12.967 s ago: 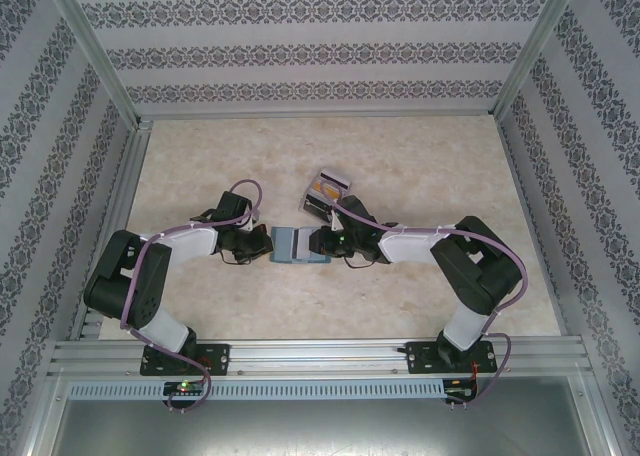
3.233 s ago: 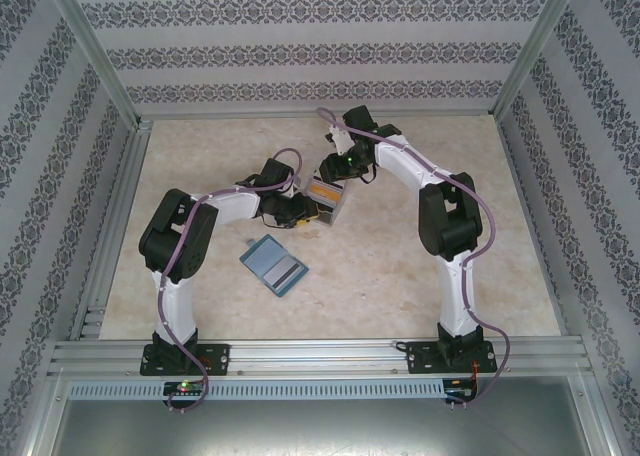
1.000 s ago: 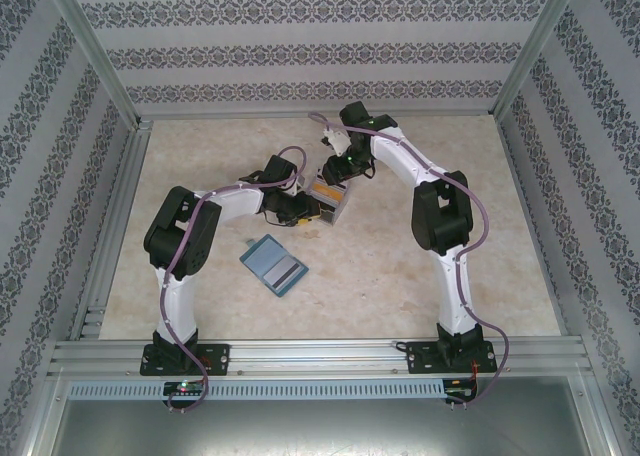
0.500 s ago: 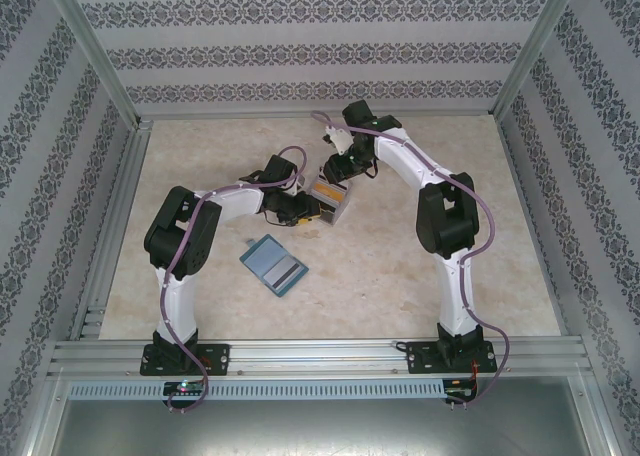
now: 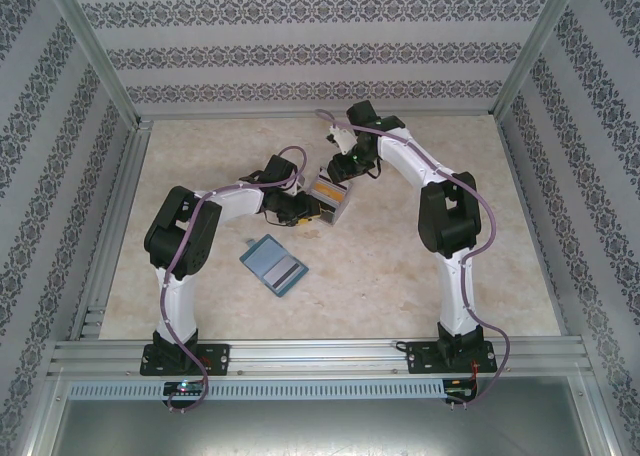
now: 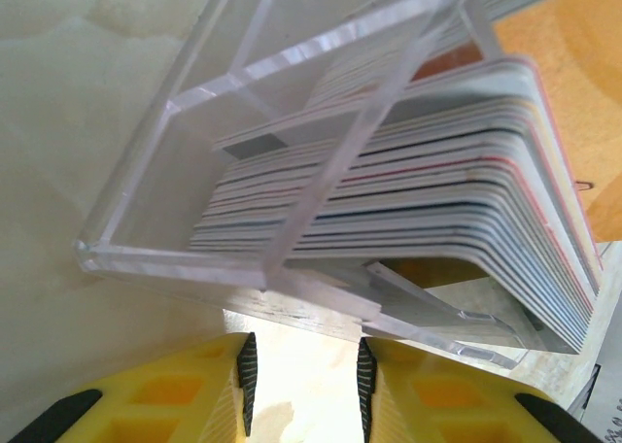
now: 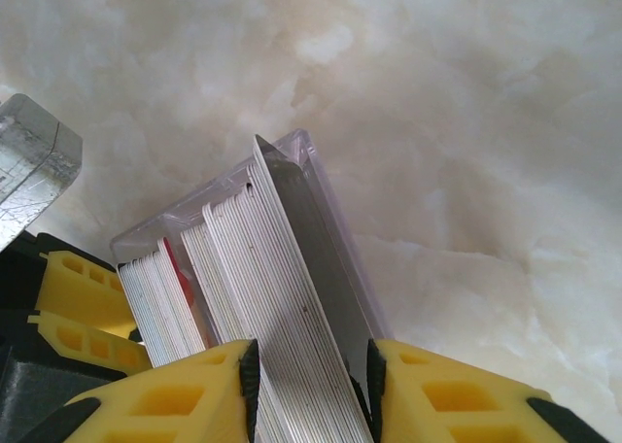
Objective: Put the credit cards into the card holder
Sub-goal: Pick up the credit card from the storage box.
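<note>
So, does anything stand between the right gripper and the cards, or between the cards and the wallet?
Nothing visible separates the right gripper from the credit cards: its fingers flank the stack in the clear box. Toward the card holder, the left gripper sits beside the box, close to that route.

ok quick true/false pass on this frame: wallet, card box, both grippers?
1. The card holder lies on the table, apart from both grippers. True.
2. The clear box is empty. False: it holds a packed row of credit cards standing on edge.
3. Cards stand between the right gripper fingers. True, and they are still in the box.
4. The left gripper is over the card holder. False: it sits at the clear box, fingers just short of its lower edge.
</note>
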Robot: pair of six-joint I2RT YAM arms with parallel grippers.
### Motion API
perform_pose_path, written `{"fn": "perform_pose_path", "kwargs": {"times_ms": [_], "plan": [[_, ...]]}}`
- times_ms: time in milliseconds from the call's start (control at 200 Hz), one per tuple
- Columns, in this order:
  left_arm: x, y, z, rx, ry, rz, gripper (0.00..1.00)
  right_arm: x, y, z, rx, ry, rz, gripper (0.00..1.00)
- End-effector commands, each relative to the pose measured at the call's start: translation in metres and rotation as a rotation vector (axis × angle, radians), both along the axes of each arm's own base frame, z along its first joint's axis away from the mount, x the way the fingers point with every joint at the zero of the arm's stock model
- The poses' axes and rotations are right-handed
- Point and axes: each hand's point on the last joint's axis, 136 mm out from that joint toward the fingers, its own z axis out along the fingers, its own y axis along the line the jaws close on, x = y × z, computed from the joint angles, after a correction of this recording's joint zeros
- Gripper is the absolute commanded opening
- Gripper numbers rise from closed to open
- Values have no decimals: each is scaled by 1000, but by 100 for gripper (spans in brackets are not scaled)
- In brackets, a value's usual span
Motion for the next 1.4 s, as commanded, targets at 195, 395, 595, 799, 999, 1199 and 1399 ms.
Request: {"fn": "perform_pose_path", "kwargs": {"times_ms": [195, 395, 595, 799, 999, 1199, 1399], "plan": [[9, 6, -10, 25, -8, 17, 35, -9, 9, 30, 90, -5, 10, 37], [10, 6, -10, 24, -7, 18, 35, -9, 8, 33, 99, -8, 6, 37], [10, 5, -10, 24, -7, 19, 35, -8, 7, 33, 102, -7, 2, 33], [10, 6, -10, 22, -6, 20, 35, -6, 5, 34, 104, -7, -3, 27], [11, 5, -7, 19, -11, 17, 35, -5, 4, 30, 94, 1, -3, 19], [11, 5, -8, 18, -11, 19, 35, -3, 1, 29, 70, -11, -8, 12], [10, 5, -9, 17, -8, 20, 35, 1, -3, 30, 53, -49, -15, 0]]}}
